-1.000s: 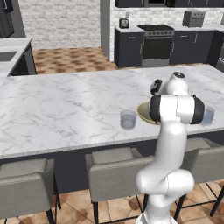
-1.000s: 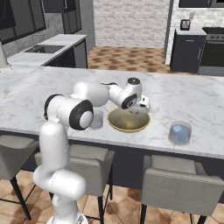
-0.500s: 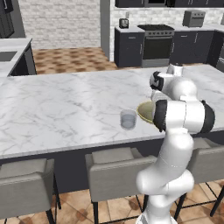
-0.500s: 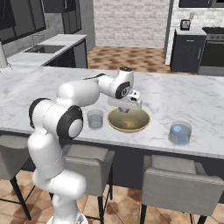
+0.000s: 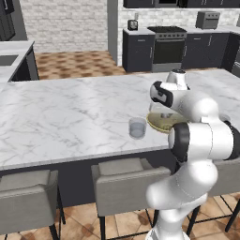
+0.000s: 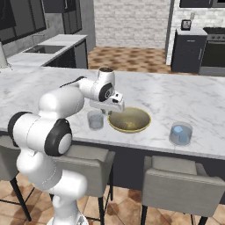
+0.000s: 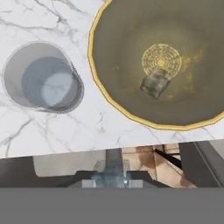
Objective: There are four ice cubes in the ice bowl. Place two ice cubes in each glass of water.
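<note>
A long white marble counter [image 5: 70,117] runs across the kitchen, with grey upholstered stools [image 5: 123,180] tucked under its near edge. Behind it lie a terracotta tiled floor [image 5: 75,63], a pale brick wall [image 6: 132,22], dark cabinets [image 5: 138,51] and a steel oven [image 5: 168,47].

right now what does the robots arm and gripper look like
The arm is glossy white, built of rounded segments with dark grey-black bands and caps at the joints. The gripper has a boxy white hand with small dark fingers. No cables or markings are visible.

Glossy marble counter [image 7: 100,127]; matt bowl [image 7: 131,52]; clear glass [image 7: 43,78].
</note>
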